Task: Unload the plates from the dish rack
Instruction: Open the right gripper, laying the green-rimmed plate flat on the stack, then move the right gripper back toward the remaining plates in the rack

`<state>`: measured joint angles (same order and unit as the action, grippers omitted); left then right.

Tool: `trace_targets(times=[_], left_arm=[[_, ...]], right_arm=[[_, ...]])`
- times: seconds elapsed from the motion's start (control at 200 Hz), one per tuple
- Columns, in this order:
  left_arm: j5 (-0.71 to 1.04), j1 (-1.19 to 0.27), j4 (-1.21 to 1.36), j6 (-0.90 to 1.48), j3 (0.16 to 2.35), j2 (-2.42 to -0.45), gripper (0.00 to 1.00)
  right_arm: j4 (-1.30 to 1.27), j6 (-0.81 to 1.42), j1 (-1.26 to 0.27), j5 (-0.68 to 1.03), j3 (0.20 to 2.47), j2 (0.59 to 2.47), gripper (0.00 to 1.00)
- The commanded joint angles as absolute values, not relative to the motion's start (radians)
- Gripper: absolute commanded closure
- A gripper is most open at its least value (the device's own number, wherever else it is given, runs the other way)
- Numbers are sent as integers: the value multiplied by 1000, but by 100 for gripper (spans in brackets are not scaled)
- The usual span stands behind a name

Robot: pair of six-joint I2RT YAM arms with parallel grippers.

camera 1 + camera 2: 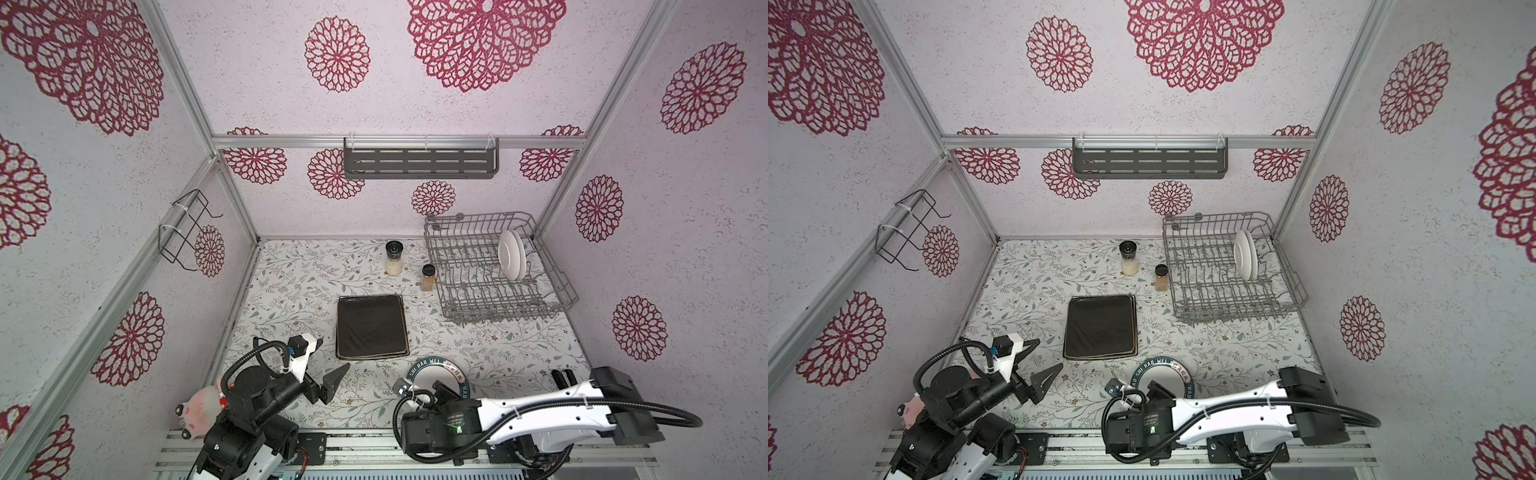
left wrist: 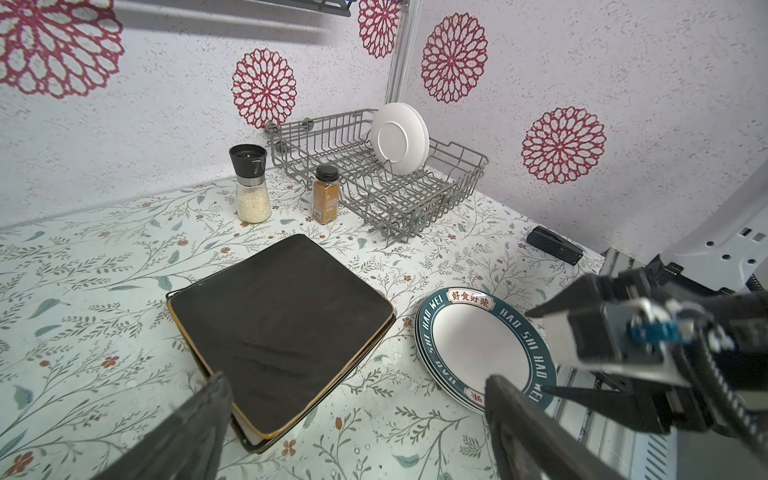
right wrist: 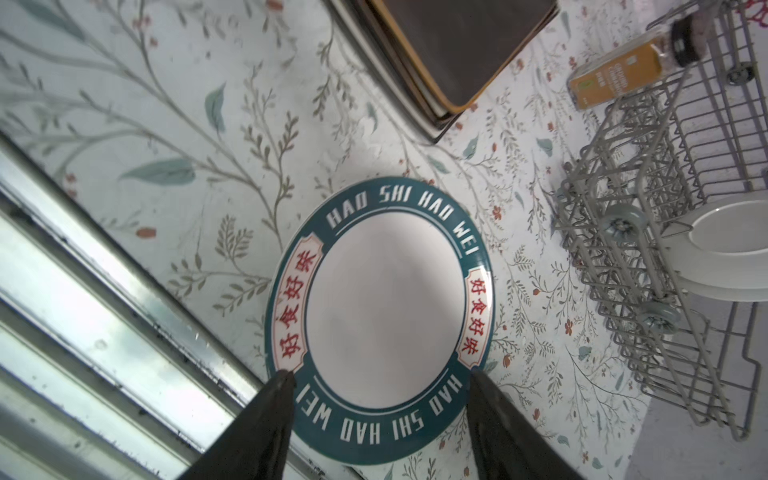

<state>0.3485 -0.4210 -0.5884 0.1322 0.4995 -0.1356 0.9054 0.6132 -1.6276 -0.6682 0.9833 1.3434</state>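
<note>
right wrist view puts my right fingers (image 3: 257,424) spread apart above the near rim of the green-lettered plate (image 3: 386,316). that plate lies flat on the worktop (image 3: 166,124), close to its front edge. nothing is pinched between the fingers, so i read them as open and empty. in the left wrist view the plate seems to top a small stack of like ones. the left fingers (image 2: 519,415) gape wide with nothing in them, over the front left of the worktop, near the stack of black square plates (image 1: 371,326).

left to unload are two white round plates (image 1: 512,254). they stand on edge among the tines at the right rear of the dish rack (image 1: 478,307), one close behind the other. from my right fingers they lie away toward the back wall and somewhat to the right, well apart. their faces turn toward the left of the scene, so their edge runs roughly front to back.

i judge the right arm the nearer one to send. the left would have to reach across the black stack and past the brown spice jar (image 1: 428,277). for the pick i'd bring the fingers down over the top rim and close across the thickness, left to right, on one plate only.
</note>
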Motion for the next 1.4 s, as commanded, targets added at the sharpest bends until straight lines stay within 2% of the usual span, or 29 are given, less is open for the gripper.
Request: trace_targets(times=[0.0,0.275,0.62,0.71,0.931,1.076,1.221,1.391], left_arm=[[341,-430,-576,125,492,-129,3],[329,-430,-575,126,491,-138,3],[310,-430,-570,135,487,-161,3],[304,-430,-570,135,488,-165,3],[289,-430,-569,135,489,-176,3],[281,-430,-571,135,489,-181,3],[292,-430,-568,132,488,-192,3],[355,-430,-564,119,491,-212,3]], right_arm=[[836,545,-1548,-730,978,1237,31],[595,296,-1219,-661,921,954,31],[367,103,-671,-381,934,904,30],[304,94,-519,-261,933,896,29],[262,135,-115,42,988,980,32],[184,182,86,196,973,1030,33],[101,217,220,319,970,1128,37],[-12,197,286,435,981,1300,45]])
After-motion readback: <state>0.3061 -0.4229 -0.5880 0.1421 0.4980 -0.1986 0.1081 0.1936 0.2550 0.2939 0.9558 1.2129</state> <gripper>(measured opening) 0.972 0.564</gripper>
